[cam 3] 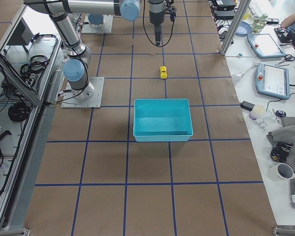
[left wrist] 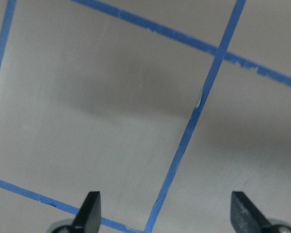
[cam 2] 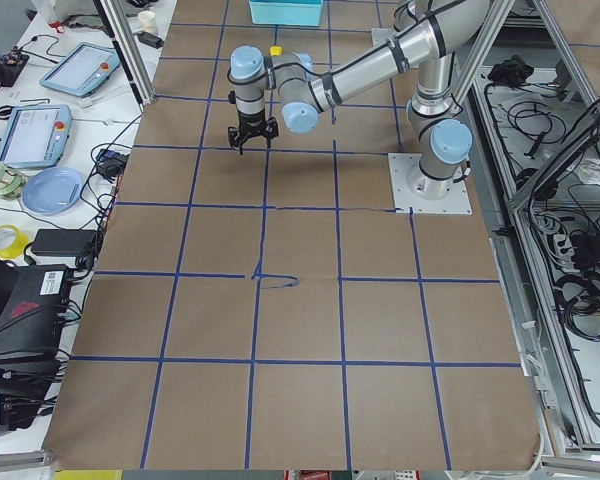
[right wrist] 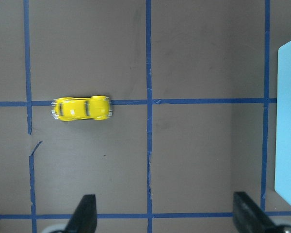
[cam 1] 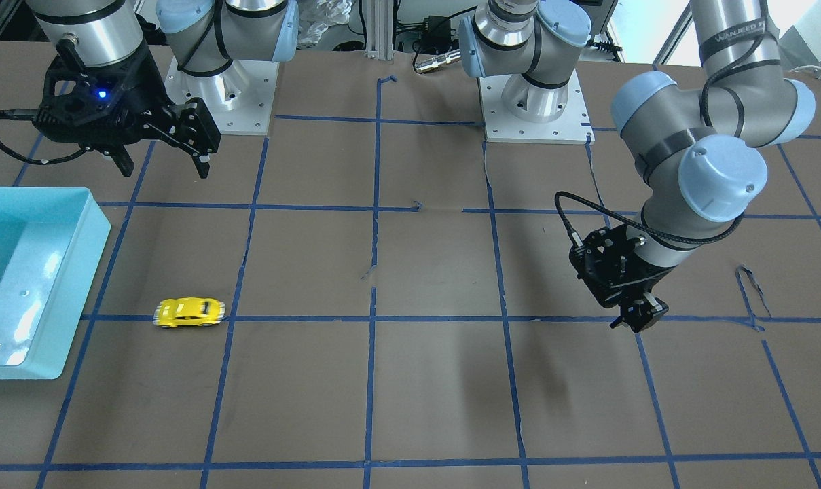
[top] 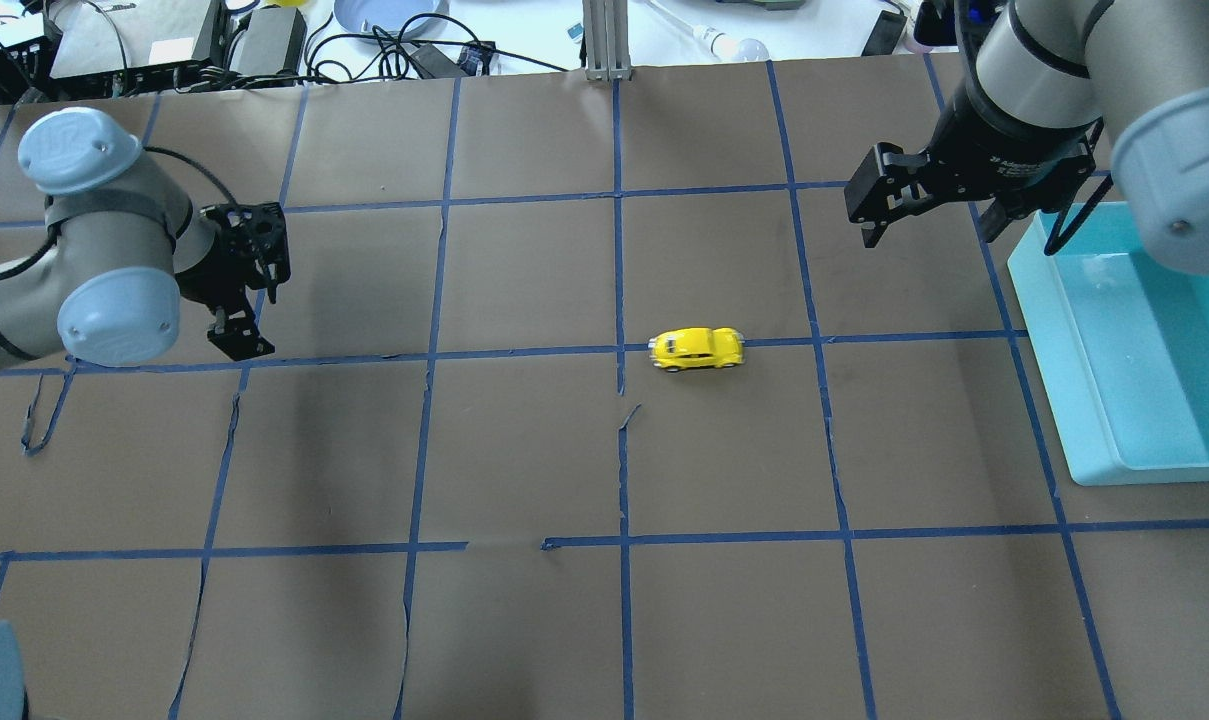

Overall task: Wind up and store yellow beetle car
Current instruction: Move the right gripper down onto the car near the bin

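Observation:
The yellow beetle car [top: 697,348] stands on its wheels on a blue tape line near the table's middle; it also shows in the front view [cam 1: 189,313], the right-side view [cam 3: 162,72] and the right wrist view [right wrist: 81,108]. My right gripper [top: 929,230] is open and empty. It hovers above the table beyond and to the right of the car, near the bin; the right wrist view shows its fingertips [right wrist: 85,211] wide apart. My left gripper [top: 239,335] is open and empty, far to the car's left, well above bare paper [left wrist: 167,213].
A light-blue open bin [top: 1049,340] sits at the table's right edge, seen also in the front view [cam 1: 91,258] and the right-side view [cam 3: 162,135]. Brown paper with a blue tape grid covers the table. Cables and devices lie beyond the far edge.

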{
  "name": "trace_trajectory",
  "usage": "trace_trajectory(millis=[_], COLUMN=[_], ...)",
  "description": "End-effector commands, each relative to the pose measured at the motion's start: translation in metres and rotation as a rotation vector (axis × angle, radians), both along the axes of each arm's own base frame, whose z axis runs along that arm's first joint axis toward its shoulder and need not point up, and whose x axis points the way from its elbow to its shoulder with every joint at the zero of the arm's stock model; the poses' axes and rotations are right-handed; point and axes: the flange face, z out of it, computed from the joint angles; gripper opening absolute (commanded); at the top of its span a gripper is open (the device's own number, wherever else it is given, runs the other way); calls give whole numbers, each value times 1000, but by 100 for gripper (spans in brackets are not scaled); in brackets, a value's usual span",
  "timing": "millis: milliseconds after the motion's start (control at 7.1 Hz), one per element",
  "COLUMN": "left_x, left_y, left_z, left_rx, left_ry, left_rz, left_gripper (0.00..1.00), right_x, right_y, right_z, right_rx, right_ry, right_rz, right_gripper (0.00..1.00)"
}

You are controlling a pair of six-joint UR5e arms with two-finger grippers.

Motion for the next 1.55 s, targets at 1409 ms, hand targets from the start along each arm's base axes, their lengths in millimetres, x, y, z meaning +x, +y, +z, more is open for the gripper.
trace_trajectory(millis=[1409], left_x=[-67], left_y=[86], left_z=[205], left_rx=[-140], left_ry=[36], left_rz=[1061], left_gripper=[100], right_x=[-72], right_y=[-75], right_z=[-152], right_rx=[136], right_ry=[108], right_rz=[902], right_gripper=[100])
